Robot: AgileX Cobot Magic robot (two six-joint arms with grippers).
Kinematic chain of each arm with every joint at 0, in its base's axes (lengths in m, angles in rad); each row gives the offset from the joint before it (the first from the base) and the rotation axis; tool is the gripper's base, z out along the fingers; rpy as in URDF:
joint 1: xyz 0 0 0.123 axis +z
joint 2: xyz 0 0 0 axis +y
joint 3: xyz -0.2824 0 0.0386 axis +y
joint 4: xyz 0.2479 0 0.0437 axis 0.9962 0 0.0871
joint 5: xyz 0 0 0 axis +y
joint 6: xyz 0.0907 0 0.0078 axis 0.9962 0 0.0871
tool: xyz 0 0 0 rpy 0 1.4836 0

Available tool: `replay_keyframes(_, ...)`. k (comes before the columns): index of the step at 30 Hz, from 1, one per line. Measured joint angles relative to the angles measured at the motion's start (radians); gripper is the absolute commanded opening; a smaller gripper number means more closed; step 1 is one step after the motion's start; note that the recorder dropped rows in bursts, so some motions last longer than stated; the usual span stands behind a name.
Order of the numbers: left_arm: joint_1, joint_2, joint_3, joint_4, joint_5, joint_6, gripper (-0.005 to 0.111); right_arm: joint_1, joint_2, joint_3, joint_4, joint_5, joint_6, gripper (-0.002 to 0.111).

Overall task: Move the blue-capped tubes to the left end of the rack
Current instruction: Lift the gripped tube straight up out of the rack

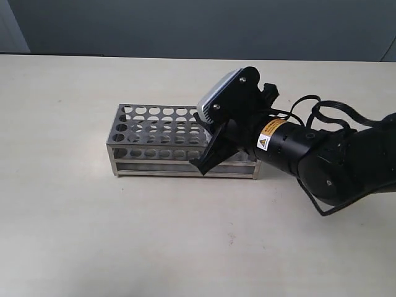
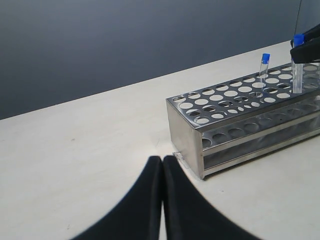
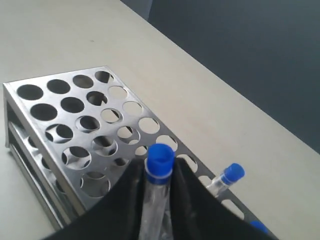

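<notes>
The silver rack (image 1: 142, 133) stands lengthwise on the table. My right gripper (image 3: 159, 169) is over its right end, shut on a blue-capped tube (image 3: 160, 157) just below the cap. In the left wrist view this tube (image 2: 298, 65) stands upright with its lower part at the top plate. A second blue-capped tube (image 3: 227, 177) stands in a hole beside it and also shows as an upright tube (image 2: 264, 70). A third blue cap (image 3: 257, 227) peeks past my finger. My left gripper (image 2: 161, 161) is shut and empty, held above the table well away from the rack.
The rack's holes toward its left end (image 3: 51, 98) hold nothing. My right arm (image 1: 322, 154) reaches in from the right and covers the rack's right end in the exterior view. Bare table (image 1: 185, 247) surrounds the rack.
</notes>
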State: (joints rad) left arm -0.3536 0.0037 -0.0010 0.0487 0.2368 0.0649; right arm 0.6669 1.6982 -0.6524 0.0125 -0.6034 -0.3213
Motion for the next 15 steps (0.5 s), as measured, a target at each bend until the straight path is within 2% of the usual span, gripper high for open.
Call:
replay_keyframes(5, 0.0, 0.0, 0.0, 0.0, 0.0, 0.0, 0.0, 0.0, -0.034, 0.0, 0.002, 0.051, 0.0, -0.001)
replay_keyframes(15, 0.0, 0.0, 0.0, 0.0, 0.0, 0.0, 0.0, -0.005, -0.114, 0.0, 0.019, 0.022, -0.02, -0.001)
